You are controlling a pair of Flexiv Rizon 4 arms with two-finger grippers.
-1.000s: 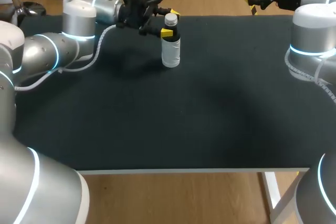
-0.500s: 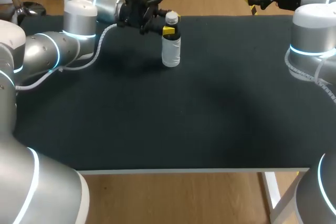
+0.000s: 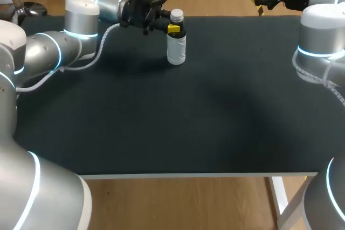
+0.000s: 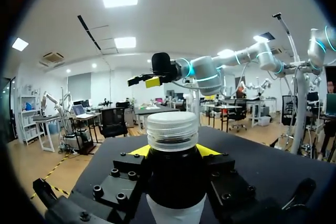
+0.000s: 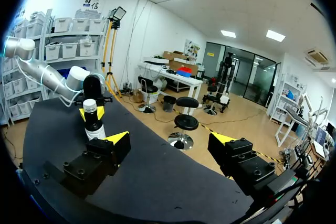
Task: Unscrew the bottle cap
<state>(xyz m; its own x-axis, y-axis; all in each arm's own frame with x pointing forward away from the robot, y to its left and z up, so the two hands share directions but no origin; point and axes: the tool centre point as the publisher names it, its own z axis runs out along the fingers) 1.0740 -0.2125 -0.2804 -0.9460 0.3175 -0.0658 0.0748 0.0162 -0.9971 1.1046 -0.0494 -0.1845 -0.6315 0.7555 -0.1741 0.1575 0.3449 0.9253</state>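
The clear plastic bottle (image 3: 176, 47) is showing up upright at the far middle of the matte black table (image 3: 161, 122), wearing a round ribbed whitish cap (image 3: 176, 14) over a dark neck. The left gripper (image 3: 173, 27) is pinching that neck from both sides, just under the cap. The right gripper (image 5: 169, 141) is hanging well apart at the far right, fingers spread wide.

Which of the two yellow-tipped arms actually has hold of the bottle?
The left gripper: its fingers clamp the bottle by its dark neck, under the white cap. The right gripper is open, far from it.
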